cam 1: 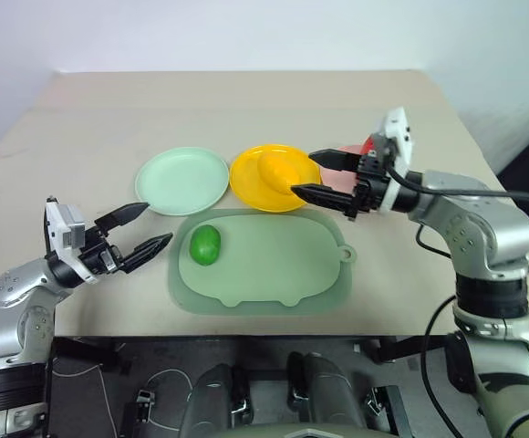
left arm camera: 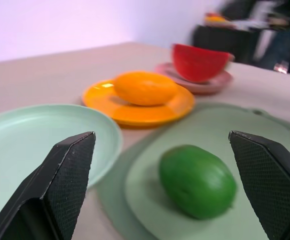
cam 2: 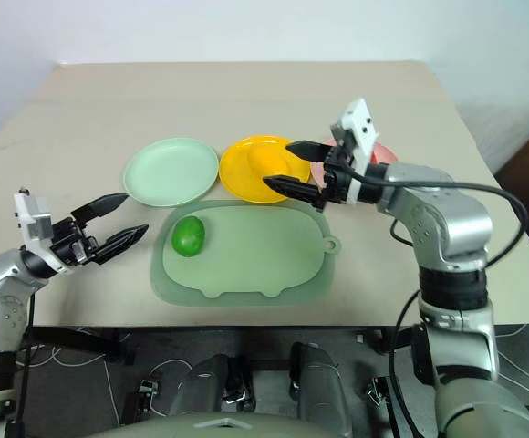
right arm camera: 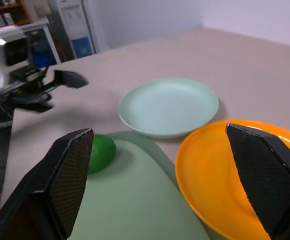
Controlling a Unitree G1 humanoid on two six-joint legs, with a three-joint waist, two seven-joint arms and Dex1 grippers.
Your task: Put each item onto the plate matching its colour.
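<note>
Left gripper (cam 1: 134, 231) is hanging with fingers spread and empty just left of the mat (cam 1: 274, 274), lined up on the lime (cam 1: 205, 245) lying there, mint plate (cam 1: 182, 180) beyond waiting bare; mango (left arm camera: 145, 88) and watermelon (left arm camera: 199, 62) are sitting on yellow plate (cam 1: 251, 187) and pink plate (left arm camera: 205, 86), so right gripper (cam 1: 324, 176) is hovering released over the yellow plate's right rim.

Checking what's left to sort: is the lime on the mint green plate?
No, the lime lies on the green mat, beside the bare mint green plate.

lime (cam 2: 189, 236) on green mat (cam 2: 246, 251), mint plate (cam 2: 171, 171) bare, right gripper (cam 2: 298, 168) open
</note>
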